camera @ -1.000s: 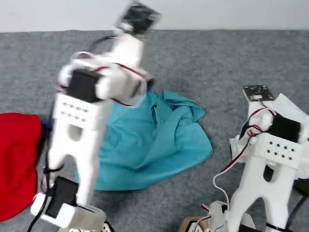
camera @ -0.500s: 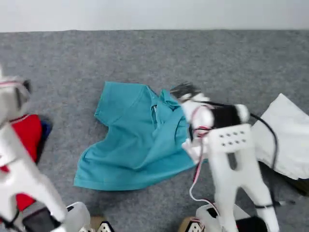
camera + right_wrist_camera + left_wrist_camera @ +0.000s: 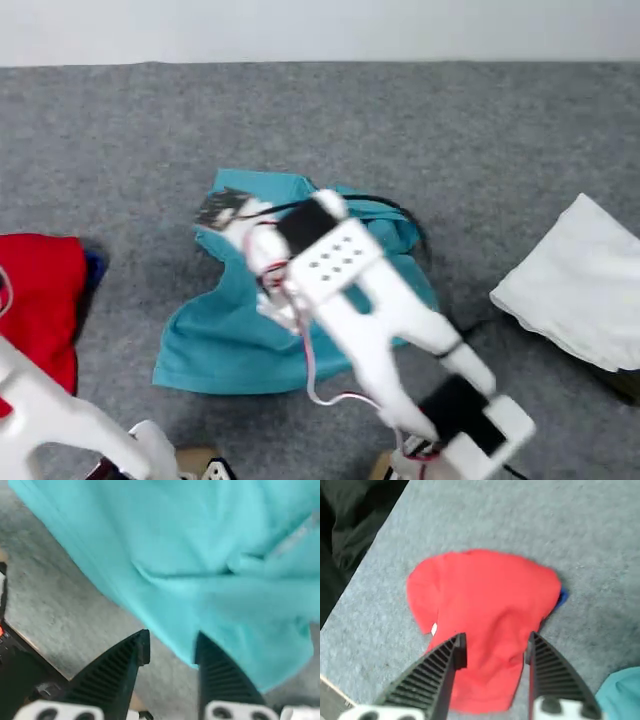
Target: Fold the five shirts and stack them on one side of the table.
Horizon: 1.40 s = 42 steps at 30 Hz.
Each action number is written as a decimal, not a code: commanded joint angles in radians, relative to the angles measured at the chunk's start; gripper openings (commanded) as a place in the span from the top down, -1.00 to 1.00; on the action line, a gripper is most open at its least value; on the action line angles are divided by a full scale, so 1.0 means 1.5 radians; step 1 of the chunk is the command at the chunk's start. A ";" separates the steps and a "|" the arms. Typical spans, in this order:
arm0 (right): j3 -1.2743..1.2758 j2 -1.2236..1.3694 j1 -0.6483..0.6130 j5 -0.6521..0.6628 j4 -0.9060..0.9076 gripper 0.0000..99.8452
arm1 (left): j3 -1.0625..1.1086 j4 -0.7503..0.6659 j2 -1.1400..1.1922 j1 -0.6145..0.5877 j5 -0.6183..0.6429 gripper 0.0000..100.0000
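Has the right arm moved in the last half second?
Yes. In the high view the right arm has swung left across the teal shirt, away from the white shirt, and its wrist end now sits over the teal shirt's left side.

Inspector A: Any legible text, numbers or signs to record?

Inspector B: None legible. One small white tag (image 3: 434, 628) sits on the red shirt (image 3: 485, 605), and any print on it is too small to make out.

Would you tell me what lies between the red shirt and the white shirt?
In the high view, the teal shirt lies between the red shirt and the white shirt, with the right arm over it.
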 commanded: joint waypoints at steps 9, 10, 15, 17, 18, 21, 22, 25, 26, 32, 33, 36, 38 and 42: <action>-0.233 0.291 -0.095 -0.009 0.024 0.60 | -0.003 0.011 -0.018 -0.015 -0.004 0.60; -0.247 0.308 -0.095 -0.009 0.024 0.60 | -0.003 0.011 -0.018 -0.015 -0.003 0.60; -0.268 0.364 -0.094 -0.008 0.024 0.60 | -0.003 0.011 -0.018 -0.015 -0.003 0.60; -0.268 0.380 -0.091 -0.008 0.024 0.60 | -0.002 0.011 -0.018 -0.015 -0.002 0.60; -0.268 0.386 -0.090 -0.008 0.024 0.60 | -0.001 0.011 -0.018 -0.015 -0.002 0.60; -0.269 0.403 -0.085 -0.008 0.024 0.60 | 0.001 0.011 -0.018 -0.015 -0.002 0.60; -0.269 0.409 -0.085 -0.008 0.024 0.60 | 0.001 0.011 -0.018 -0.015 -0.002 0.60; -0.269 0.430 -0.084 -0.008 0.024 0.60 | 0.001 0.011 -0.018 -0.015 -0.002 0.60; -0.269 0.439 -0.083 -0.008 0.024 0.60 | 0.001 0.011 -0.018 -0.015 -0.002 0.60; -0.279 0.469 -0.075 0.071 0.024 0.88 | 0.002 0.011 -0.018 -0.014 -0.002 0.60; -0.285 0.469 -0.075 0.085 0.025 0.99 | 0.002 0.011 -0.018 -0.014 -0.002 0.60; -0.302 0.453 -0.067 0.093 0.027 0.96 | 0.002 0.011 -0.018 -0.013 -0.002 0.60; -0.306 0.424 -0.062 0.095 0.027 0.98 | 0.002 0.011 -0.018 -0.013 -0.002 0.60; -0.264 0.338 -0.023 0.111 0.028 0.98 | 0.002 0.011 -0.018 -0.014 -0.002 0.60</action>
